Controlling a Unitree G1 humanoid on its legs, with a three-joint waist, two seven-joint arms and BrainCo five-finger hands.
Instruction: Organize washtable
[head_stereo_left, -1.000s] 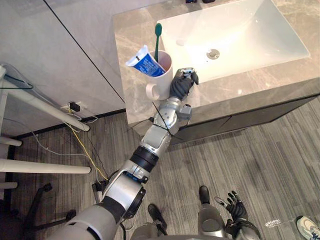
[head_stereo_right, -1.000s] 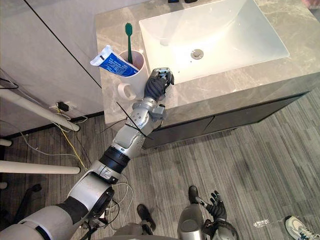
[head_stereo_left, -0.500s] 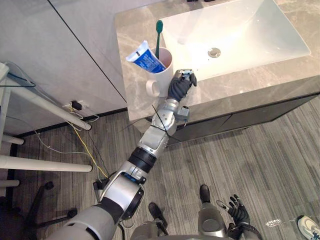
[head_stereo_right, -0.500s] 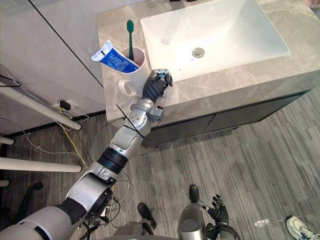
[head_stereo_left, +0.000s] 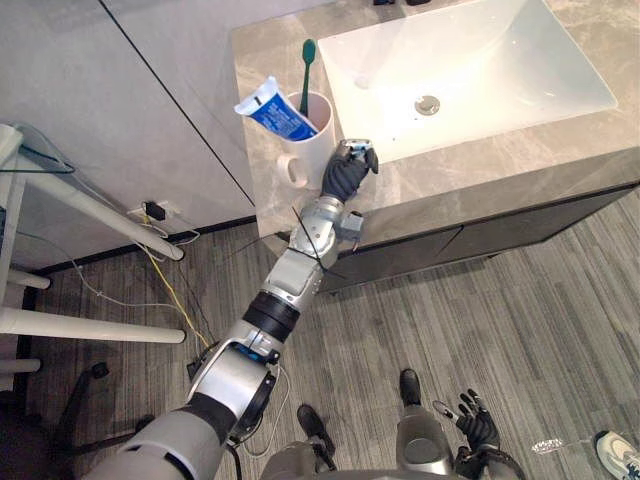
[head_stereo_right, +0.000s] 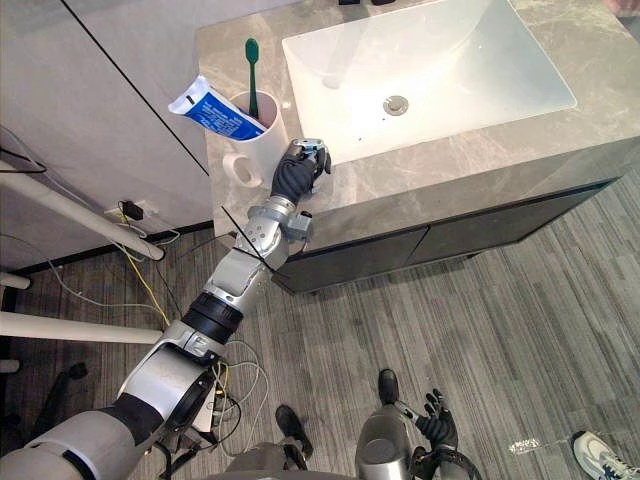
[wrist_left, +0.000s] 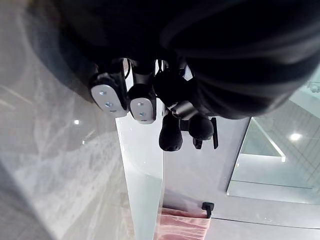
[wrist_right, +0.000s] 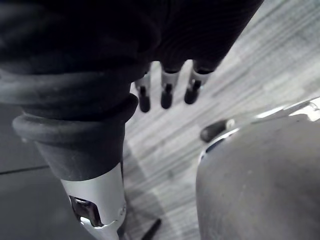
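1. The white mug (head_stereo_left: 313, 143) stands on the grey counter (head_stereo_left: 450, 170) and holds the two loose things. The green toothbrush (head_stereo_left: 305, 75) is upright in the mug, and the toothpaste tube (head_stereo_left: 272, 110) leans out over the mug's far rim.
2. Standing both in the mug probably serves to keep the counter bare and the washing things together.
3. The sink (head_stereo_left: 500, 50) lies beside the mug, on the side away from the mug's handle.
4. The left hand (head_stereo_left: 345, 175) is pushing against the mug's side, between the mug and the sink. Its fingers (wrist_left: 107, 92) are curled in, with nothing between them and the thumb: clenched and empty.
5. The hand touches the mug's wall. The mug has slid along with it, away from the sink.
6. The right hand (head_stereo_left: 472, 425) hangs well apart from the mug, low over the floor. Its fingers are loose and it holds nothing.
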